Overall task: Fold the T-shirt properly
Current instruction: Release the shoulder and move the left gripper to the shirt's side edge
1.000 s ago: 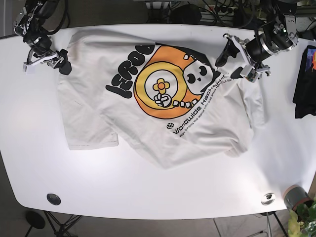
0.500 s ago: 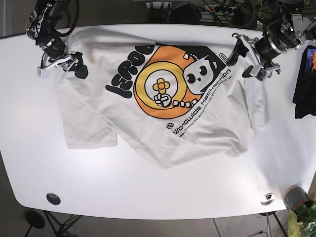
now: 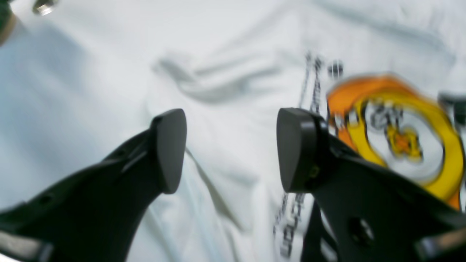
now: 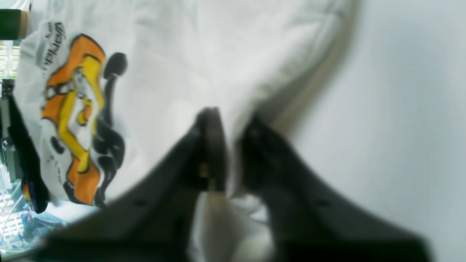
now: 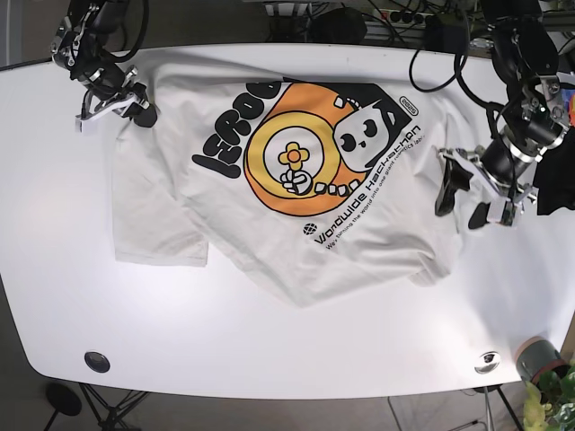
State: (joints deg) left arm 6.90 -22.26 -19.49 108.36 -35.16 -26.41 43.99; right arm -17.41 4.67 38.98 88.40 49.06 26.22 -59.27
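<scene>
Now the left gripper (image 5: 472,193) hangs partly open and empty near the T-shirt's (image 5: 296,189) crumpled edge by the table's (image 5: 269,350) right side. At the far left corner the right gripper (image 5: 135,106) pinches cloth; pulling alone could skew the spread shirt.

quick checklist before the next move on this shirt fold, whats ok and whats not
1. Right gripper has cloth: ok. Its jaws are pinched on the T-shirt edge at the far corner of the white table.
2. Left gripper ready to grasp: ok. It is open above the shirt with nothing between the pads.
3. Left gripper over the shirt's edge: cannot tell. The base view puts it near that side's wrinkled edge, and its wrist view is blurred.
4. Shirt lying flat: not ok. Creases run along both sides and one lower corner is folded over.
5. Print facing up: ok.
6. Black garment clear of the shirt: ok, it lies apart.
</scene>
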